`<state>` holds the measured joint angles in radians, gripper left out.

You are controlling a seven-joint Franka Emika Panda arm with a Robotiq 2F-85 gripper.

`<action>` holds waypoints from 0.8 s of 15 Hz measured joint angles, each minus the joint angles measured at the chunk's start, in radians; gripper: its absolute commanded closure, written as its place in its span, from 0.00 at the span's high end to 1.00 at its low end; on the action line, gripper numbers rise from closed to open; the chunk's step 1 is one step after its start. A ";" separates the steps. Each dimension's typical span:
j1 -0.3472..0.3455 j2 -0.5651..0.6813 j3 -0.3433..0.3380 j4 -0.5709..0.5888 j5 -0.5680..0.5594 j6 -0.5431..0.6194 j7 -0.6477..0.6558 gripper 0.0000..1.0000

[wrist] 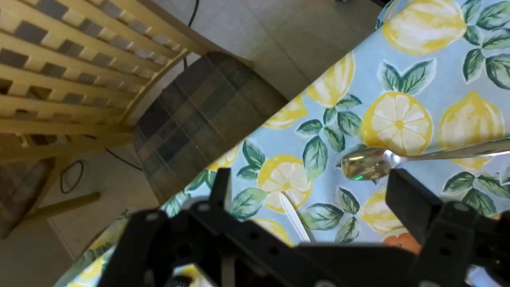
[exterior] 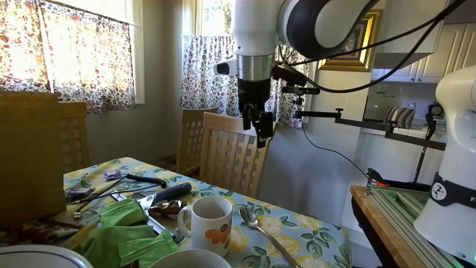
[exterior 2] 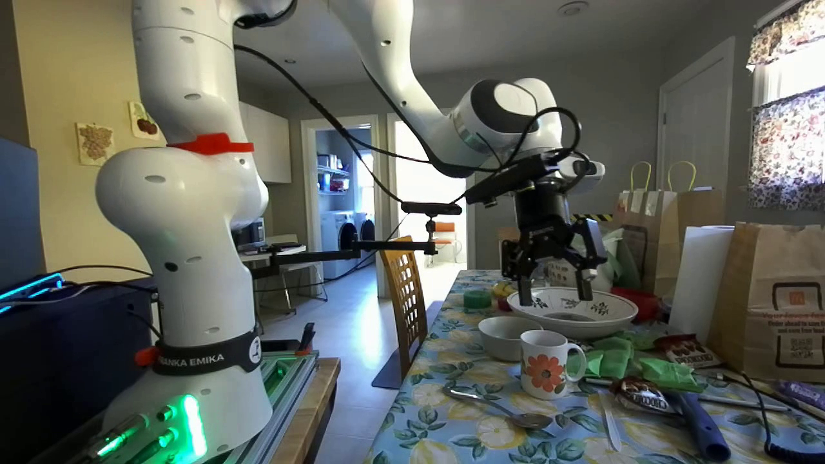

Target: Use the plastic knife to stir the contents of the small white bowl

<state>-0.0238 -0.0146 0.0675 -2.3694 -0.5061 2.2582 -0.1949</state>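
On the lemon-print tablecloth (wrist: 287, 139), lower centre in the wrist view, lies the knife (wrist: 295, 217), presumably why the empty claw (exterior 2: 555, 293) gapes wide.

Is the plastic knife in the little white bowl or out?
Out: in an exterior view, the knife lies on the tablecloth, apart from the bowl.

Lit by daylight through the flowered curtains (exterior: 89, 59), washed nearly white there and in the doorway (exterior 2: 438, 190). Dim along the wall (exterior: 158, 128). Glowing green from the light strip (exterior 2: 194, 425), glinting green on the spoon (wrist: 365, 164). In the wrist view, blurred at the dark gripper (wrist: 310, 187).
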 measured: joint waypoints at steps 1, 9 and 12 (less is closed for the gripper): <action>0.003 0.031 -0.001 0.018 0.003 0.030 -0.042 1.00; 0.003 0.173 -0.020 0.091 0.023 0.123 -0.261 1.00; 0.007 0.175 -0.020 0.090 0.023 0.162 -0.262 1.00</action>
<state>-0.0164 0.1604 0.0478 -2.2794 -0.4828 2.4200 -0.4567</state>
